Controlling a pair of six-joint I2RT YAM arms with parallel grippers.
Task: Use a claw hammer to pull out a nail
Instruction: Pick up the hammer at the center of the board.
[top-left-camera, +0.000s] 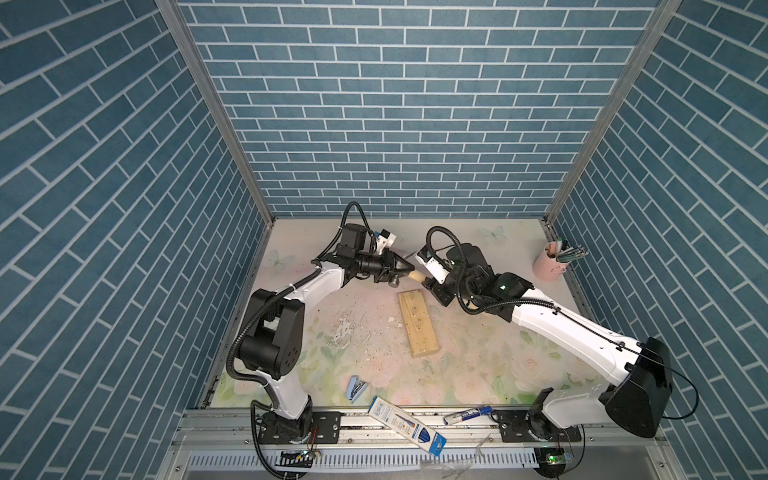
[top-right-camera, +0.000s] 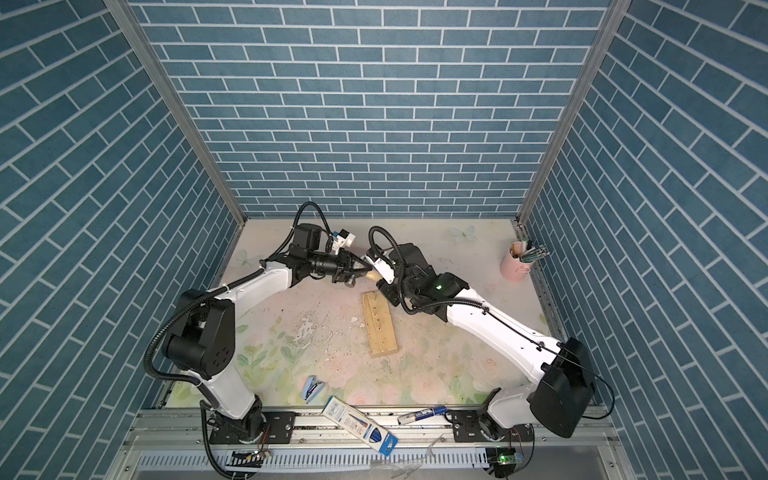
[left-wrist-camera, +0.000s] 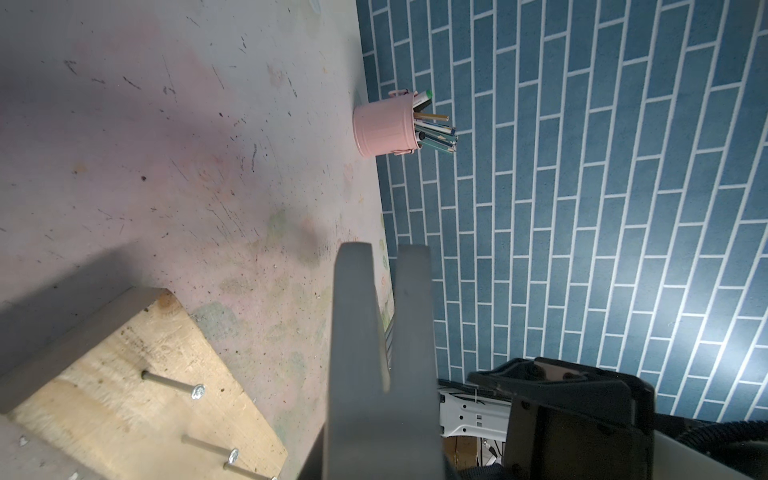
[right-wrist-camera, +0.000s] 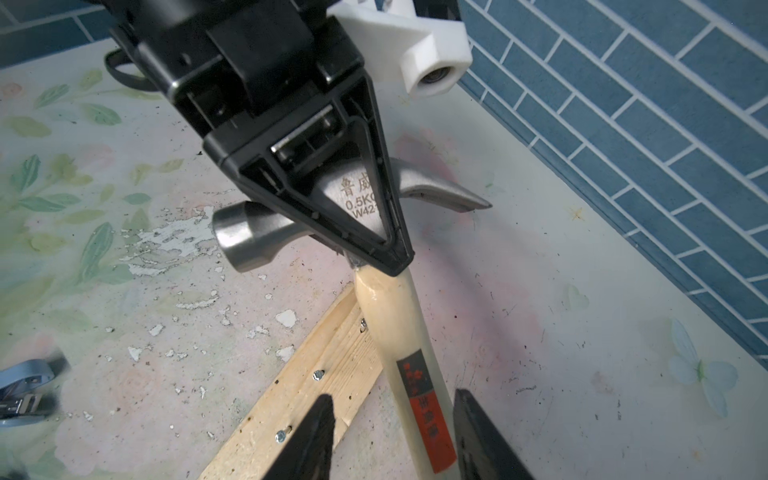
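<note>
The claw hammer (right-wrist-camera: 399, 324) has a pale wooden handle with an orange-and-black label and a grey steel head (right-wrist-camera: 249, 237). It hangs above the far end of a wooden block (top-left-camera: 417, 324) (right-wrist-camera: 299, 395). My left gripper (right-wrist-camera: 388, 253) (top-left-camera: 409, 268) is shut on the head. In the left wrist view only the forked claw (left-wrist-camera: 374, 332) shows; my own fingers are hidden. My right gripper (right-wrist-camera: 392, 399) (top-left-camera: 428, 284) is open, its black fingers (right-wrist-camera: 316, 436) standing either side of the labelled handle with gaps. Nails (left-wrist-camera: 172, 382) (right-wrist-camera: 318, 375) stick out of the block.
A pink cup of pens (top-left-camera: 550, 262) (left-wrist-camera: 382, 129) stands by the right wall. Near the front edge lie a blue stapler (top-left-camera: 357, 388), a pencil box (top-left-camera: 405, 424) and a marker (top-left-camera: 467, 414). Blue brick walls close in three sides.
</note>
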